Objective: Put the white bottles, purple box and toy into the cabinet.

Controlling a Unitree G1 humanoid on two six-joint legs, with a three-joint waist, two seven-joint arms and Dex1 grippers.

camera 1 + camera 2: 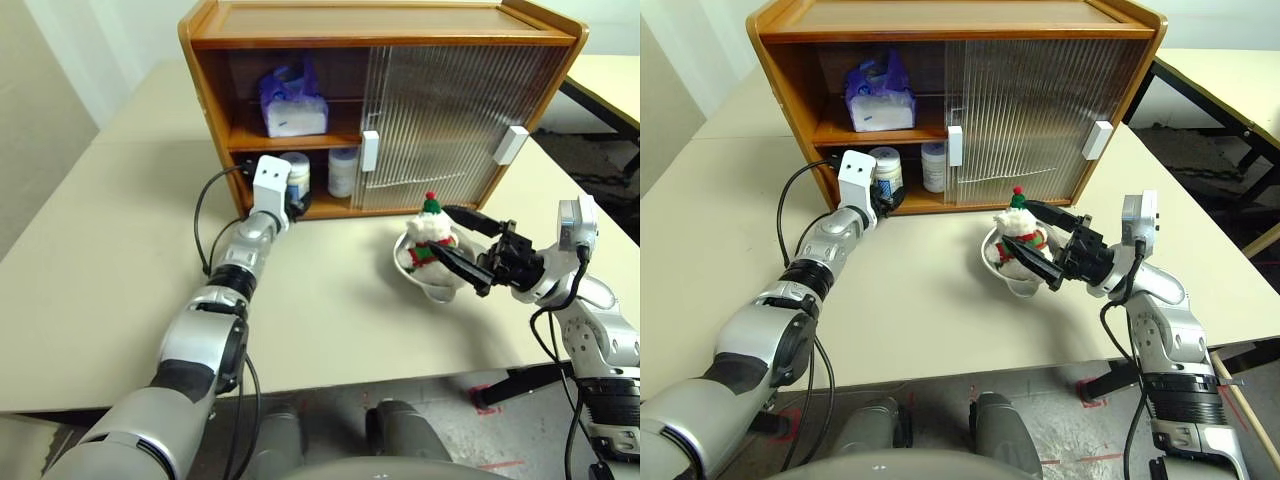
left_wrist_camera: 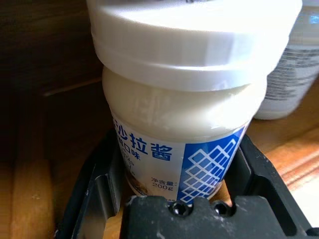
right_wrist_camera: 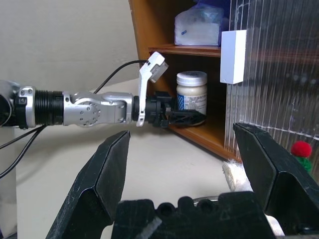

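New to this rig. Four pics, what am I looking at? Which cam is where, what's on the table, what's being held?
It is a two-armed humanoid robot at a table. The two wide pictures come from its head camera, looking down over both arms. The other two come from a camera on each wrist, looking along that gripper's black fingers.

On the table stands a wooden cabinet with its left side open. A purple box lies on its upper shelf and a white bottle stands on its lower shelf.

The left gripper grips another white bottle at the lower shelf. The right gripper is open and holds nothing, beside a toy sitting in a bowl.
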